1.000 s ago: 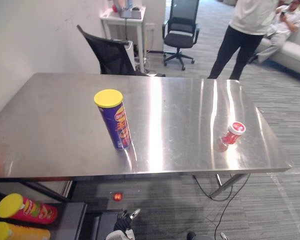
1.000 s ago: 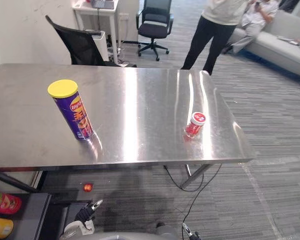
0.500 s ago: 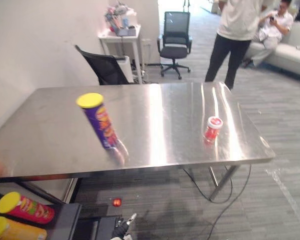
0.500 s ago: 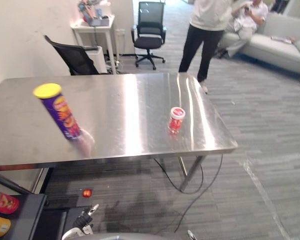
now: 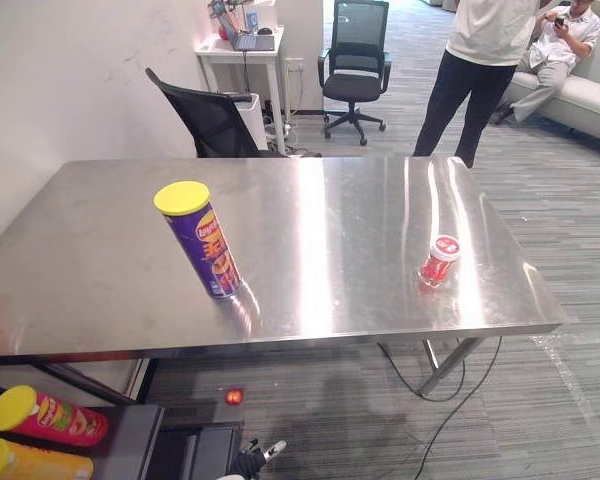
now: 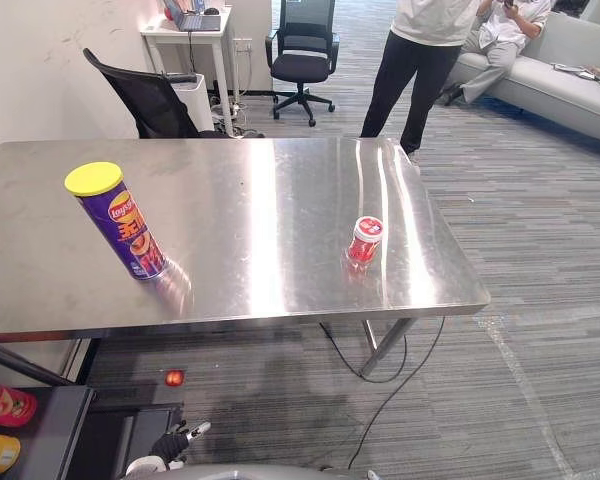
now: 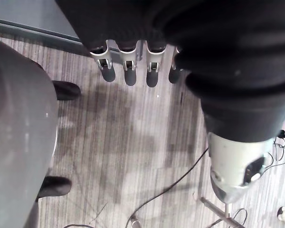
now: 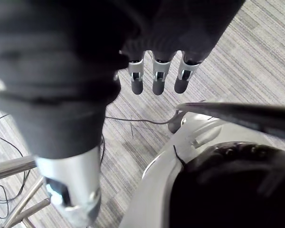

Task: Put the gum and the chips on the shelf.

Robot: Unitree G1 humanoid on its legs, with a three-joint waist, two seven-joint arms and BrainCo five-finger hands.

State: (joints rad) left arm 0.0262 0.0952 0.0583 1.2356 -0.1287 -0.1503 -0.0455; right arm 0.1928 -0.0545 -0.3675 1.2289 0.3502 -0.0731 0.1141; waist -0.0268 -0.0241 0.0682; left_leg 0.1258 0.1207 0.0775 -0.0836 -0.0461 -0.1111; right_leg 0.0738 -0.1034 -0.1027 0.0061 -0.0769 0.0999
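Steel table [image 5: 330, 200] holds the chips can [image 5: 202, 240], gum tub [image 5: 439, 261] to its right; both likely light, stiff, slick: grasp mid-body. Left hand [image 7: 129, 70], right hand [image 8: 156, 76]: fingers straight, empty.

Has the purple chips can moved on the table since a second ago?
No. The whole view shifted, so the camera moved; the purple yellow-lidded chips can keeps its place against the front edge of the steel table and the small red gum jar.

Left hand [image 7: 130, 71] and right hand [image 8: 156, 78] both hang above the carpeted floor [image 7: 133, 137], fingers straight, holding nothing.
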